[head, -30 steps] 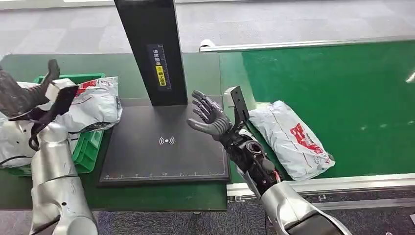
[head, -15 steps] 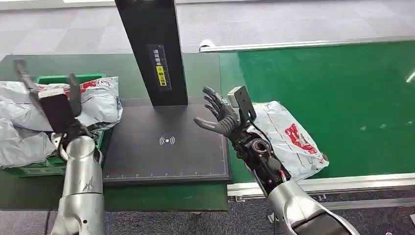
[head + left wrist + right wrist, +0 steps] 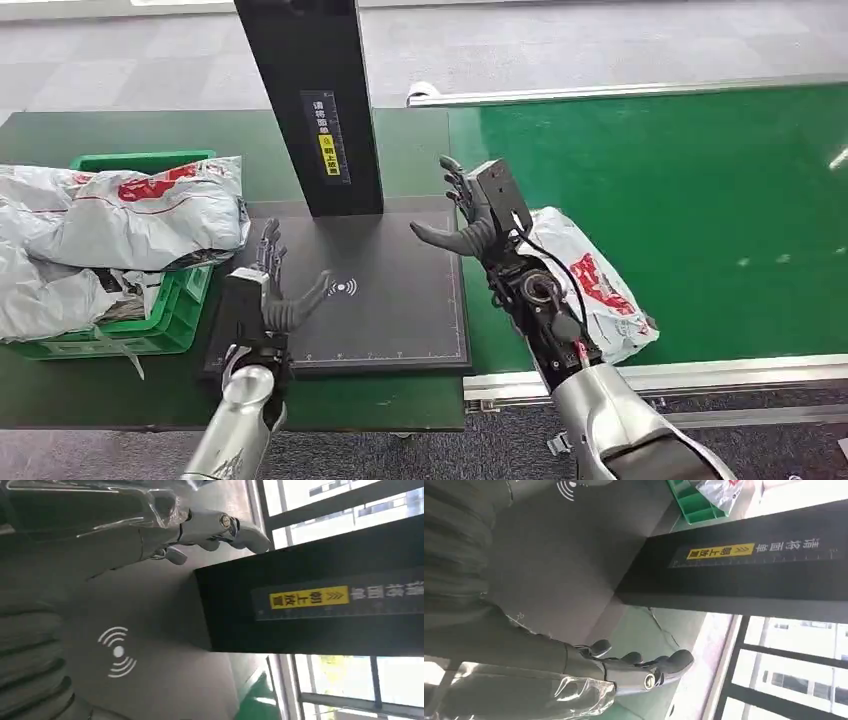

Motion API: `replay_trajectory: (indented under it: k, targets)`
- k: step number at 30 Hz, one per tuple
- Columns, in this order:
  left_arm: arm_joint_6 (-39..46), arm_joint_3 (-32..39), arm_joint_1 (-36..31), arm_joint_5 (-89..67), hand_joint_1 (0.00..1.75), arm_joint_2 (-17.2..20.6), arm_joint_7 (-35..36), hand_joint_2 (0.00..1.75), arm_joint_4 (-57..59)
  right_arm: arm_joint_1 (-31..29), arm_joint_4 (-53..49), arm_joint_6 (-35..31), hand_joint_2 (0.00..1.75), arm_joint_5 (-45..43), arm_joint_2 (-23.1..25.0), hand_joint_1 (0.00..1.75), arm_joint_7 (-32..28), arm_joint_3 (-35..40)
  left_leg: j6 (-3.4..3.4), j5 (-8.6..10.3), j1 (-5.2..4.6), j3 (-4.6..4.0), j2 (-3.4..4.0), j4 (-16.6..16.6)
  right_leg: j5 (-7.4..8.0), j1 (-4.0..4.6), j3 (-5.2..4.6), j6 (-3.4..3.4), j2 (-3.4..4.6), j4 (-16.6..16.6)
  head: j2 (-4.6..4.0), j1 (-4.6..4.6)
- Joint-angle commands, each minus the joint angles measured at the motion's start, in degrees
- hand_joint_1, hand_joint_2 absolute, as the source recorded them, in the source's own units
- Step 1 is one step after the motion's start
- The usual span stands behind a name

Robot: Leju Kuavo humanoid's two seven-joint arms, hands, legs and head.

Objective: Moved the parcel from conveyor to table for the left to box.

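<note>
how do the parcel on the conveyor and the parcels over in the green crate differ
The parcel on the conveyor lies alone and flat on the green belt, partly behind the right arm; the parcels in the green crate are piled up, spilling over the crate's rim. The crate pile looks more crumpled. All are white plastic mailers with red print.

even, bright overhead light in head view; soft shadows, pale glare streak on the green conveyor belt (image 3: 700, 200) nr its right edge. wrist views: windows (image 3: 345, 685) blown out white, black post (image 3: 320, 605) dim against them, close-up hand covers soft, out of focus. slight compression blur throughout.
</note>
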Motion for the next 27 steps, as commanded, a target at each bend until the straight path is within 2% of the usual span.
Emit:
replay_trajectory:
  k: [1,27]
  targets:
    - [-0.09,-2.74,0.73,-0.04,0.00,2.17,-0.13,1.75,2.88,-0.93,2.51,0.44,1.75,0.58,0.73,0.00,-0.48,-1.15,0.03,0.00,-0.03,0.08,-0.02,-0.06,-0.01,-0.02,0.08,-0.01,-0.01,-0.05,0.02,0.00]
    - [1.55,-3.76,0.51,-0.04,0.00,2.87,-0.68,1.75,2.83,-2.45,4.26,1.09,1.75,1.40,1.11,0.00,-1.10,-1.28,0.02,0.01,-0.02,0.06,-0.01,-0.04,0.00,-0.01,0.06,-0.02,0.01,-0.03,0.02,0.00]
